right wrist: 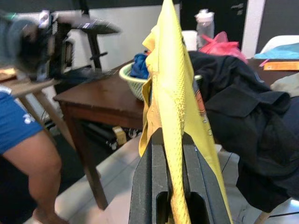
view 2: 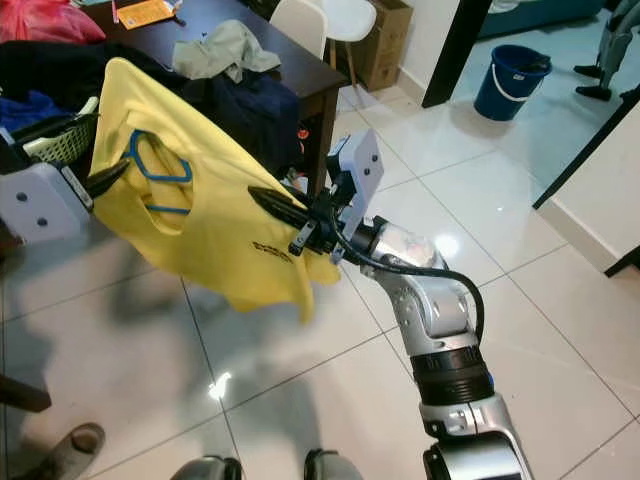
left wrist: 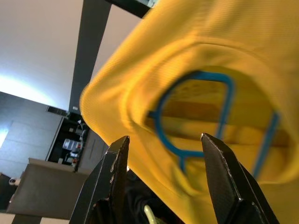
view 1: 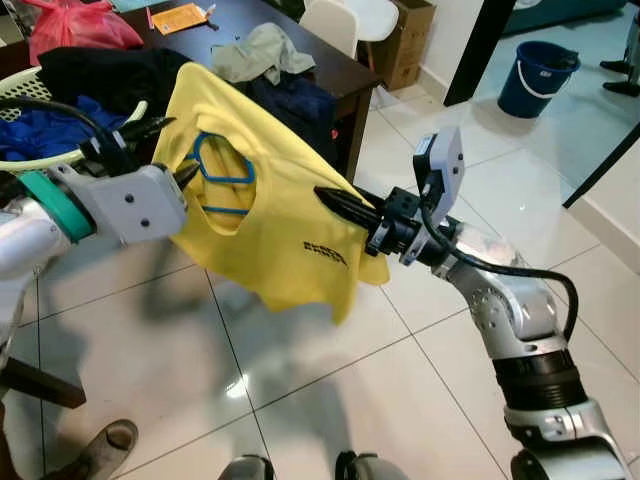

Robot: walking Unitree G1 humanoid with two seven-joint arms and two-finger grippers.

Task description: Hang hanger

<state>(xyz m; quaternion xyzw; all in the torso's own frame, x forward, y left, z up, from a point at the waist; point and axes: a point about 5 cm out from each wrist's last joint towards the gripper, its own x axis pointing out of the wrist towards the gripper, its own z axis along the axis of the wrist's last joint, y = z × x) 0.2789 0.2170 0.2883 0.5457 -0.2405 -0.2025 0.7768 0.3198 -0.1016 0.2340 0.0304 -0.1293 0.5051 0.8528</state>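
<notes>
A yellow shirt (view 1: 285, 215) hangs in the air between my two grippers, above the tiled floor. A blue hanger (view 1: 226, 180) sits inside it and shows through the neck opening. My right gripper (view 1: 326, 196) is shut on the shirt's fabric at its right side, and the cloth is pinched flat between the fingers (right wrist: 152, 154). At the shirt's left shoulder, my left gripper (left wrist: 163, 147) stands open. The blue hanger loop (left wrist: 228, 95) and the collar lie just beyond its fingertips.
A dark table (view 1: 330, 70) behind the shirt carries heaped clothes, a pale green laundry basket (view 1: 40, 85) and a red bag (view 1: 75, 25). A white chair (view 1: 345, 20), a cardboard box and a blue bucket (view 1: 535, 75) stand farther back. A person's sandalled foot (view 1: 100, 450) is near my left side.
</notes>
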